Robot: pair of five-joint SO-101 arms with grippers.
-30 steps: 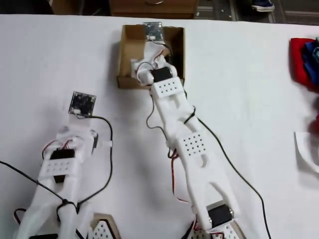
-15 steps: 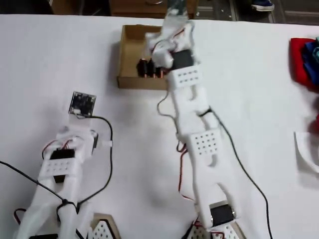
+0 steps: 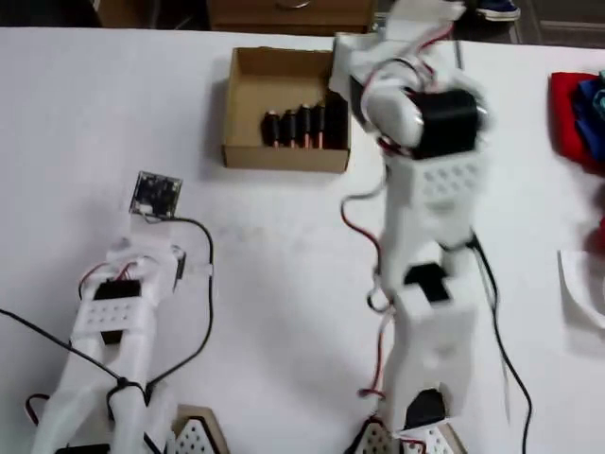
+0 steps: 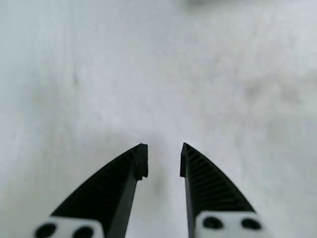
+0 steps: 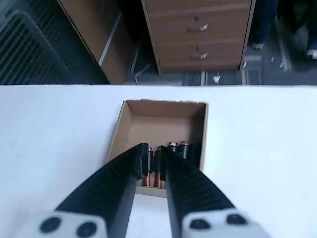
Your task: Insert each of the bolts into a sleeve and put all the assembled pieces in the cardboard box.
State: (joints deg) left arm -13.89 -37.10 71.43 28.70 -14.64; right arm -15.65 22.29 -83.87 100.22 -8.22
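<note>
Black L gripper [image 4: 163, 161] fingers stand apart, empty, low over bare white surface [image 4: 148, 74]. R gripper [image 5: 157, 157] fingers: narrow gap, nothing held, up high by cardboard box [image 3: 248, 90]. I see assembled pieces [image 3: 295, 128] in a row inside, along the wall nearest the arms.

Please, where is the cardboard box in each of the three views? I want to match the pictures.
High view: the cardboard box lies at the top centre.
Left wrist view: the left hand over the white table.
Right wrist view: the cardboard box sits in the middle, just past the right hand.
Shared landmark: the row of dark pieces inside the box.
</note>
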